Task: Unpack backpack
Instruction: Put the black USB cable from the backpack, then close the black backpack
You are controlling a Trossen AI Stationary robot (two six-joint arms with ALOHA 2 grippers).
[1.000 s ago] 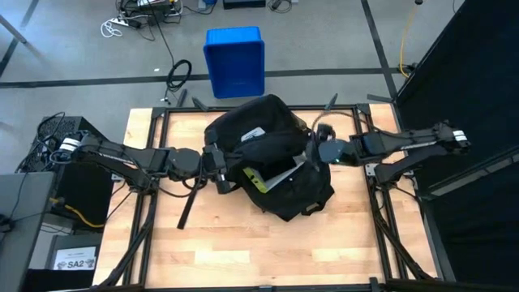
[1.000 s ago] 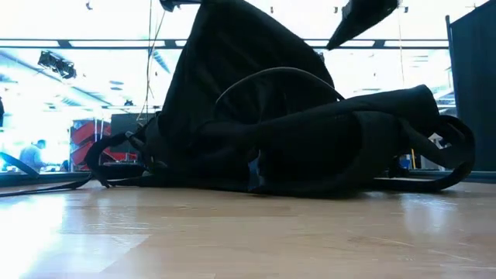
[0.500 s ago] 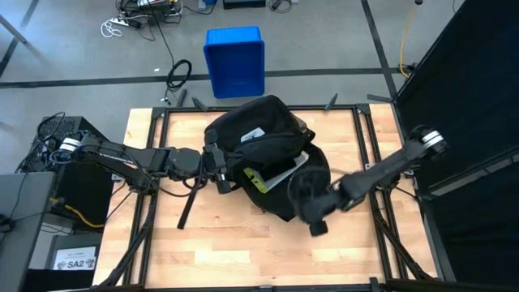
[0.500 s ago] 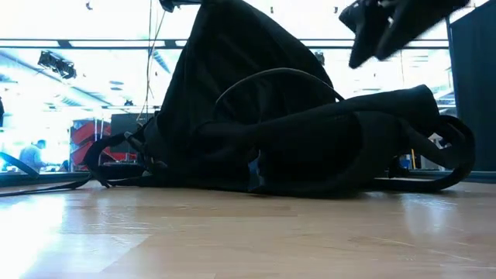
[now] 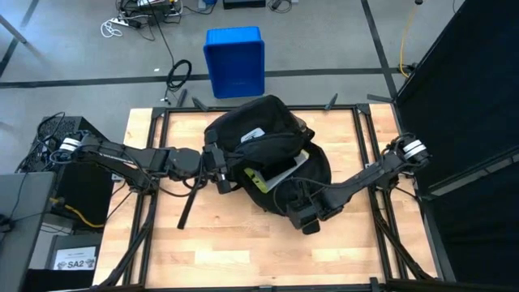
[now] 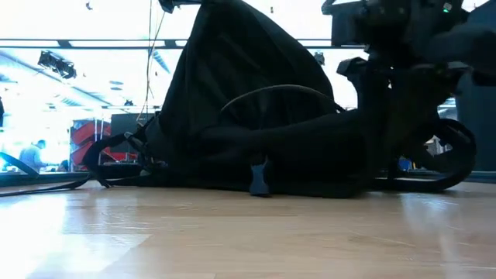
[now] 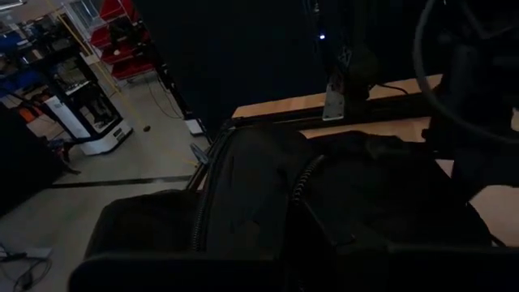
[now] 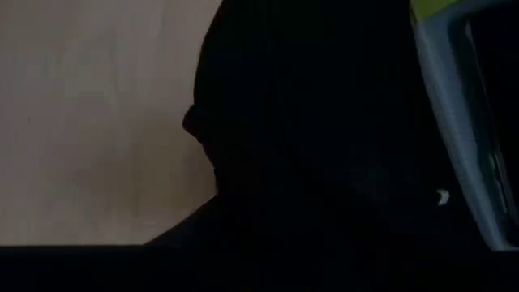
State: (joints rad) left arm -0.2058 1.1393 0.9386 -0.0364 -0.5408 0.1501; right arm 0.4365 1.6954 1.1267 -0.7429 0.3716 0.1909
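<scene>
text: "SA2" | on: white card (image 5: 75, 262) | location: floor beside table

Counter (image 5: 235, 251): light wood planks, dark frame rails along its edges. On it: one backpack (image 5: 268, 134), black, slumped across the middle toward the far edge, main compartment open, white label showing; one black strap (image 5: 189, 207) trailing from the backpack's left side, lying flat on the wood. Near half of the counter bare wood.

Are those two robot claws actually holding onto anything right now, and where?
The left gripper is shut on the backpack, pinching fabric at its left edge. The right gripper hangs over the bag's near corner; whether it grips anything cannot be told.
</scene>
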